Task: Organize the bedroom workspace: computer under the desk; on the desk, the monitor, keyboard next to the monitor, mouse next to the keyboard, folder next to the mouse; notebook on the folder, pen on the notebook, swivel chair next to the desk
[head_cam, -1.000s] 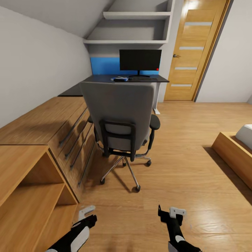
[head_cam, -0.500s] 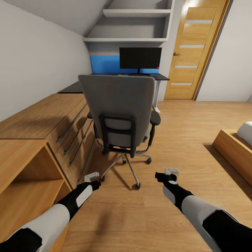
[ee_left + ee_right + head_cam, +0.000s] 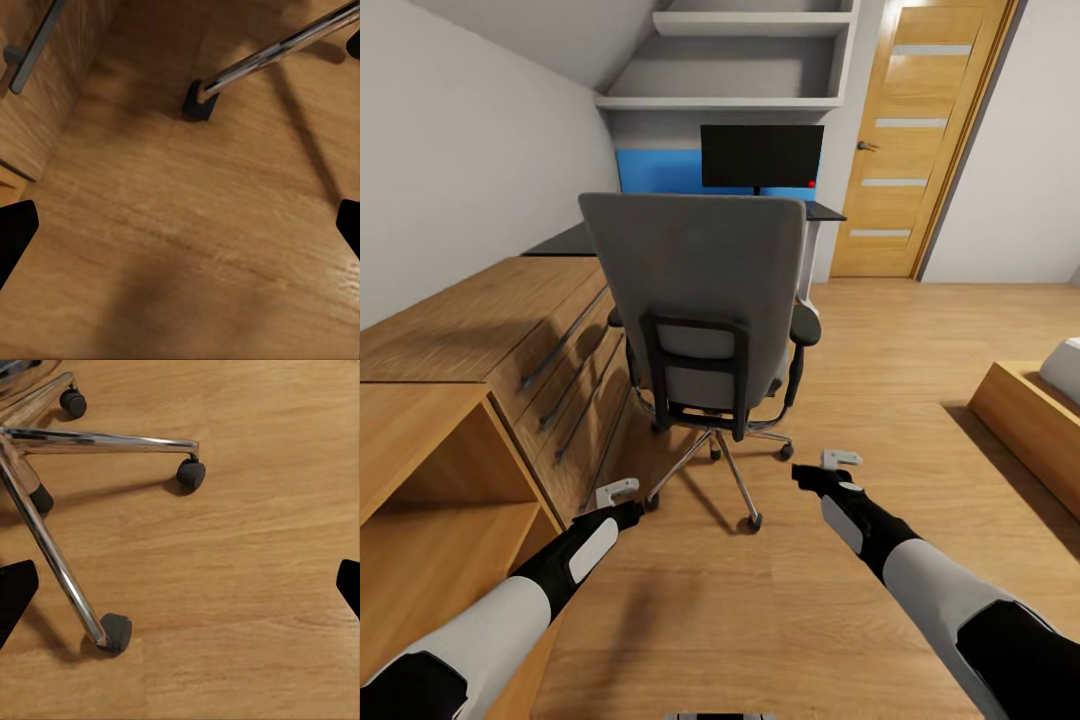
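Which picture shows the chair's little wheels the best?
The right wrist view: four casters sit sharp on the floor. The left wrist view catches one caster; the head view shows the whole swivel chair, its wheels tiny.

No readable text, label or number on anything here.

The swivel chair [image 3: 705,310] fills the middle of the frame, its tall grey back blocking the way to the bench [image 3: 815,211] and the monitor [image 3: 761,156]. A drawer unit [image 3: 510,330] walls the left side. Bare wood floor [image 3: 880,340] lies open at centre right, toward the door [image 3: 915,140].
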Robot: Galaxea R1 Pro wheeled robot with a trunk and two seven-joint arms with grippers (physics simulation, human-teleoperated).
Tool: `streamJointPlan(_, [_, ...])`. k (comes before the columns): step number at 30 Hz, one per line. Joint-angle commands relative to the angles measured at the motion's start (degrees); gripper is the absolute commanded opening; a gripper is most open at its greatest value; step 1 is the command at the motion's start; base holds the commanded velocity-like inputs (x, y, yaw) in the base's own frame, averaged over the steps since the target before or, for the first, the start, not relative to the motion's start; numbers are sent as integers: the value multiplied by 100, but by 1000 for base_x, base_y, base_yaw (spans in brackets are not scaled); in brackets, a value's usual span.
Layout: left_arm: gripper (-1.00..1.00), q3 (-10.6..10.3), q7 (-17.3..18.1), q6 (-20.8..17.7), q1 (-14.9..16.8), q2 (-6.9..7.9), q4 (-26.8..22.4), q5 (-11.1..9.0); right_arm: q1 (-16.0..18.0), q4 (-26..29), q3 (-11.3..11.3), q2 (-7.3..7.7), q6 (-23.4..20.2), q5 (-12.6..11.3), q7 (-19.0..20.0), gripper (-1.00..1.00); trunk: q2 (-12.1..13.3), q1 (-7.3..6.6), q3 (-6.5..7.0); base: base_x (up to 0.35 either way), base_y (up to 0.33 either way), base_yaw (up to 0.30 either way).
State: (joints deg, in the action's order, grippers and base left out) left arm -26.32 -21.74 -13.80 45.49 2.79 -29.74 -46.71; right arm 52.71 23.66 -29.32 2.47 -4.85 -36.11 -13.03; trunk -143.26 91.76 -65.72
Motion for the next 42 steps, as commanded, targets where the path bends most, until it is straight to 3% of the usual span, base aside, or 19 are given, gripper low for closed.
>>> streamJointPlan(1, [100, -50, -52, -11, 4, 6, -16, -42, 3, 73, -48, 19, -64, -37, -49, 100, -2, -1, -5, 0, 0, 0])
streamJointPlan(6, [100, -51, -71, 8, 4, -7, -8, -75, 2, 274, -47, 56, -126, -58, -33, 100, -2, -1, -5, 0, 0, 0])
streamJointPlan(14, [100, -46, -49, 23, 4, 6, 138, -65, -70, 267, -69, 52, 581, -54, -48, 100, -2, -1, -5, 134, 0, 0])
streamJointPlan(21, [100, -106, -48, 27, 4, -25, 159, -55, -299, 254, -99, 21, 928, -27, -38, 100, -2, -1, -5, 125, 0, 0])
streamJointPlan(42, [100, -158, -42, 31, 4, -33, 162, -53, -404, 235, -109, 11, 1012, -27, -15, 100, -2, -1, -5, 163, 0, 0])
